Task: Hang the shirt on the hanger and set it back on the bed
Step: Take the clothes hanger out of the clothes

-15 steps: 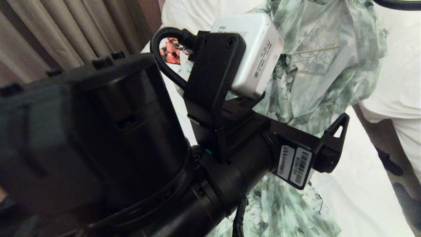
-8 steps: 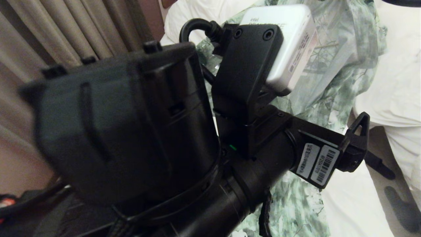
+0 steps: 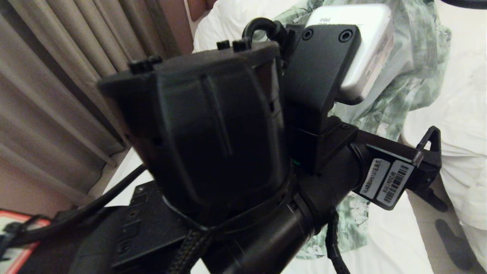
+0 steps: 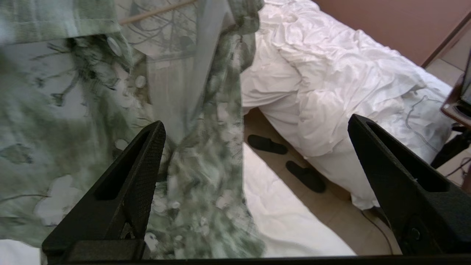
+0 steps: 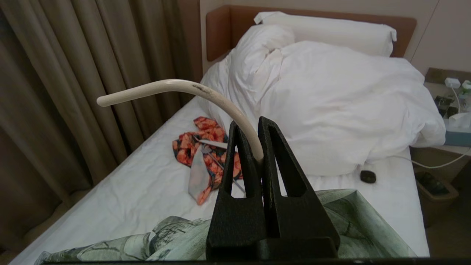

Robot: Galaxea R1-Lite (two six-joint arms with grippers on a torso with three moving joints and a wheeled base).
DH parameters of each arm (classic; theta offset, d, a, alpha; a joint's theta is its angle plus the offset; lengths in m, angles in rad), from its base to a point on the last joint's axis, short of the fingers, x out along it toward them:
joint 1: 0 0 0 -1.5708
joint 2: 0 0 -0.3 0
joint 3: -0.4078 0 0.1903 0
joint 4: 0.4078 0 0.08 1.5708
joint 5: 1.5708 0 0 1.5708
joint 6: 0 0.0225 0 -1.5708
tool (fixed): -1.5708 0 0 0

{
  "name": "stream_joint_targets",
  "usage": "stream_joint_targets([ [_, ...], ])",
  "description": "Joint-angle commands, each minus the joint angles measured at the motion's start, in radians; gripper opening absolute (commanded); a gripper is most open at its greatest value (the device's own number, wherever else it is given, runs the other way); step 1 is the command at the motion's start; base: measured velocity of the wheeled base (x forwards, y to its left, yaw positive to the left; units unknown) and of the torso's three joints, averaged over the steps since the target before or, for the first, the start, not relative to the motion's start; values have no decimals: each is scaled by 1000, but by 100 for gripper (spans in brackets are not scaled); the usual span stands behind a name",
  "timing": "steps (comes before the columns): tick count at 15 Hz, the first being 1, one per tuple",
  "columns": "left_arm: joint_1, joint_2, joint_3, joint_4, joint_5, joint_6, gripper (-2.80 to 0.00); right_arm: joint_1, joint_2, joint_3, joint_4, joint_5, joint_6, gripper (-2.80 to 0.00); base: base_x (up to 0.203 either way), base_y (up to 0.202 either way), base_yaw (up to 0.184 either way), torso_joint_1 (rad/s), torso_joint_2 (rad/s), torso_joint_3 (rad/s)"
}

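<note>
My right gripper [image 5: 249, 123] is shut on the curved cream hook of the hanger [image 5: 176, 86], held up over the bed [image 5: 121, 191]. The green and white shirt [image 5: 360, 221] drapes just below that gripper. In the left wrist view the shirt [image 4: 73, 110] hangs down towards the white sheet, and a thin cream bar of the hanger [image 4: 154, 11] shows through the fabric. My left gripper [image 4: 256, 121] stands wide open beside the hanging shirt, with one finger in front of the cloth and nothing gripped. In the head view the left arm hides most of the shirt [image 3: 411, 76].
An orange-red floral garment [image 5: 195, 147] lies on the sheet before the bunched duvet [image 5: 331, 103]. Brown curtains [image 3: 57, 95] run along the bed's left side. A second white bed [image 4: 349, 73] stands across a strip of floor with two dark slippers [image 4: 305, 176].
The background in the head view has hardly shifted. The left arm now sits further right and higher in it, still open. The shirt keeps hanging behind it.
</note>
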Motion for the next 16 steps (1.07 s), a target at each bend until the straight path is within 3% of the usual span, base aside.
stream_joint_targets([
  [1, 0, 18, -12, -4, 4, 1, 0, 1, -3, 0, -2, -1, -2, -280, 0, 0, 0, 219, -525, -321],
  [5, -1, 40, -49, 22, 1, 0, 0, -4, -8, 12, -30, 14, 32, -280, 0, 0, 0, 36, -102, -57],
  [11, 12, 161, -228, 87, 8, 0, 0, -1, -7, 14, -28, 21, 33, -280, 0, 0, 0, 0, 0, 0],
  [12, 11, 162, -227, 86, 10, 0, -280, -2, -7, 14, -28, 21, 33, -280, 0, 0, 0, 0, 0, 0],
  [16, -3, 188, -276, 92, 11, 2, -280, -4, 0, 15, -24, 17, 42, -280, 0, 0, 0, 0, 0, 0],
])
